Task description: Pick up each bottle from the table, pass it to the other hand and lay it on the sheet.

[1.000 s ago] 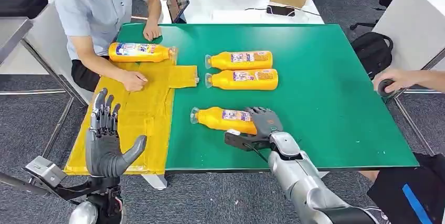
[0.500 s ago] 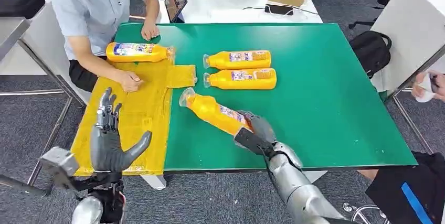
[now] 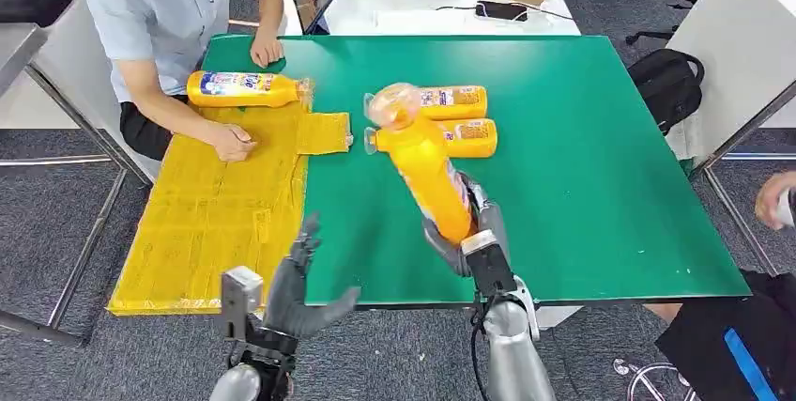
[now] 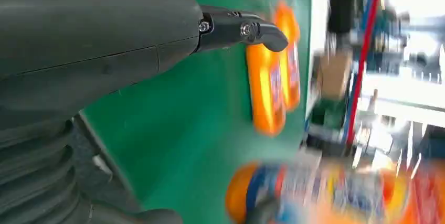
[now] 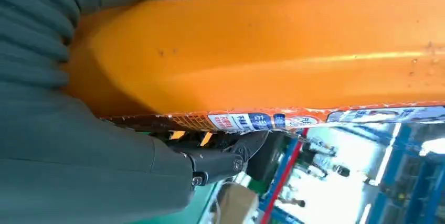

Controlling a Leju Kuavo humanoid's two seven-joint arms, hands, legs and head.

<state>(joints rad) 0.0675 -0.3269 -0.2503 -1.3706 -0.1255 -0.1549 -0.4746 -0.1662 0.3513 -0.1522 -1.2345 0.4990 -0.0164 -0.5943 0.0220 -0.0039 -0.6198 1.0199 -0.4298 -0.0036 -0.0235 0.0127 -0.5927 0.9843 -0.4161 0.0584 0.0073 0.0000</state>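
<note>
My right hand point(image 3: 474, 232) grips the base end of an orange bottle point(image 3: 430, 171), held above the green table point(image 3: 582, 185) and tilted, cap end up and away from me. In the right wrist view the bottle point(image 5: 273, 51) lies across my right hand point(image 5: 78, 177). My left hand point(image 3: 302, 286) is open, fingers spread, just before the table's front edge, left of the held bottle. Two more orange bottles point(image 3: 451, 100) point(image 3: 469, 138) lie side by side mid-table, blurred in the left wrist view point(image 4: 273, 77). Another bottle point(image 3: 246, 89) lies at the far end of the yellow sheet point(image 3: 216, 223).
A person sits at the table's left, one hand point(image 3: 235, 143) resting on the sheet, the other point(image 3: 267, 49) on the table's far corner. A second person's hand point(image 3: 774, 199) shows at the right edge. A backpack point(image 3: 666, 82) sits on the floor to the right.
My right hand has lifted the near bottle off the table and swung it up to a steep tilt. My left hand has dropped and moved right toward the bottle.
</note>
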